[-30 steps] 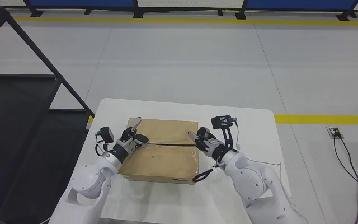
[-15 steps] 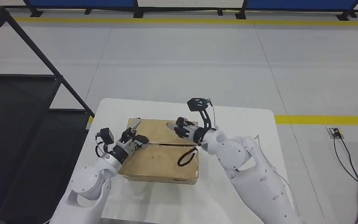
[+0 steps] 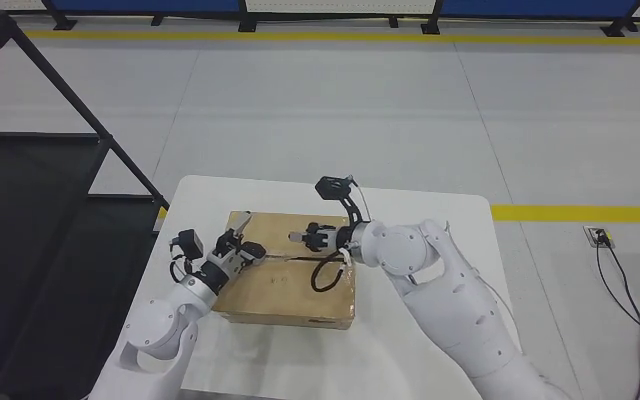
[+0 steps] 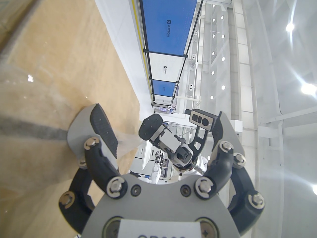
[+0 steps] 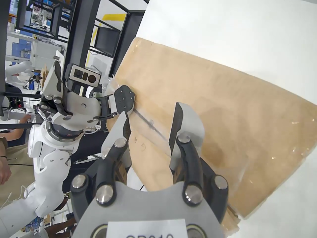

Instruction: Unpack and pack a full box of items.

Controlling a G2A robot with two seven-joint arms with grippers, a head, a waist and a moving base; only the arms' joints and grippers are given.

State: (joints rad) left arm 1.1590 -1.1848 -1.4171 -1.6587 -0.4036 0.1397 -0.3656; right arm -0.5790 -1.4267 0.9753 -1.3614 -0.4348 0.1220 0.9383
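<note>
Now the right gripper is over the middle of the closed box on the table, farther left than before, fingers spread, holding nothing. The left gripper stays at the box's left end, spread and holding nothing too.

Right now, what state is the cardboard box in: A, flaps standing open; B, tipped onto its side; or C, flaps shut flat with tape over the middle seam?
C: the cardboard box sits flat on the table, its flaps meeting at the taped seam.
</note>
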